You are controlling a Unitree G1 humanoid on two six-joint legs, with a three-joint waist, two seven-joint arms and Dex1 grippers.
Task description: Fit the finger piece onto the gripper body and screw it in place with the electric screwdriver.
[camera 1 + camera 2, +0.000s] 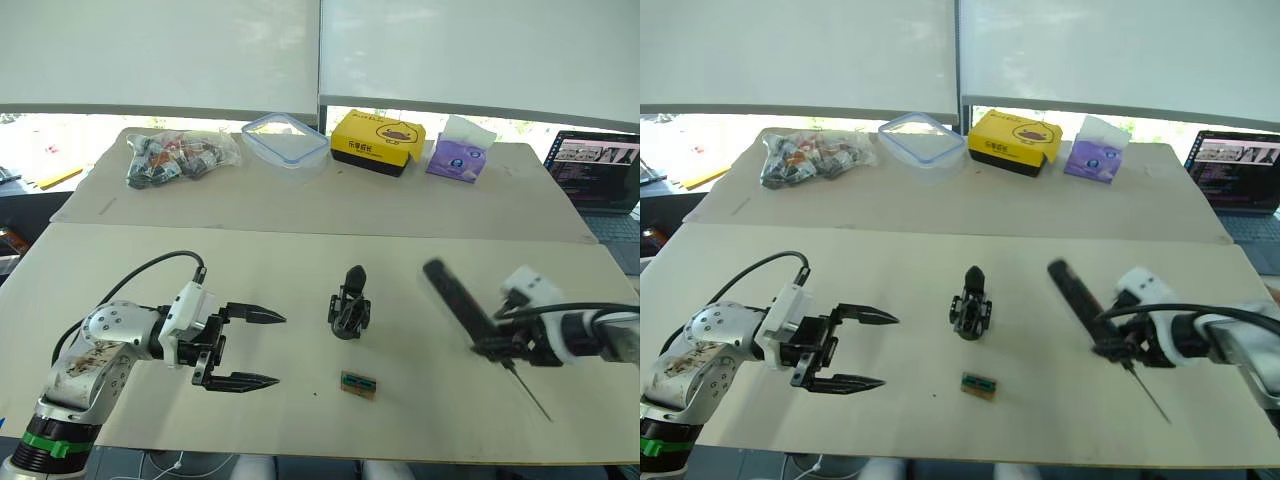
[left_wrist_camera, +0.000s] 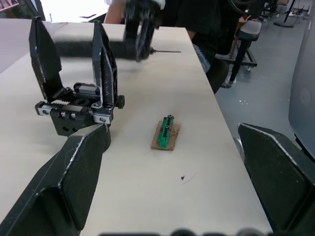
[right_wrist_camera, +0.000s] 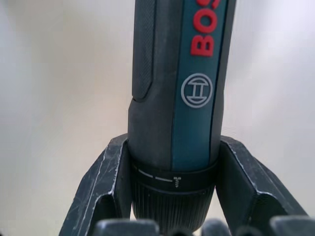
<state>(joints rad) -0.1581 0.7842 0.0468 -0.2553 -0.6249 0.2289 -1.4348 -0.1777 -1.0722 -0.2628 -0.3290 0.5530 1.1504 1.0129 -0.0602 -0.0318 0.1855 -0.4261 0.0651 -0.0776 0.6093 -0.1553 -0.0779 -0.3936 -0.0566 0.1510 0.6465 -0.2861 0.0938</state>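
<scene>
The small chunky black gripper body (image 1: pixel 349 307) stood on the pale worktop (image 1: pixel 300 250), roughly at its middle, between the two arms; in the left wrist view two pointed black fingers rose from its block, so the black plastic finger piece (image 2: pixel 105 64) appeared to sit on it already, though whether it was fixed I could not tell. Just in front of the body, apart from it, lay a small flat green-and-tan rectangular block (image 1: pixel 358 385).

To the right, the right hand (image 1: pixel 503 345) was pinched on the long slim black electric screwdriver (image 1: pixel 458 297), its fingers pressed against the collar near the bit end; the thin metal bit pointed toward the near edge of the worktop.

To the left, the left hand (image 1: pixel 250 348) hovered with its two black fingers spread wide, holding nothing, aimed toward the gripper body.

Along the far worktop sat a clear plastic bag of small parts (image 1: pixel 180 157), a transparent lidded container (image 1: pixel 285 140), a yellow box (image 1: pixel 378 140) and a purple tissue pack (image 1: pixel 460 152).
</scene>
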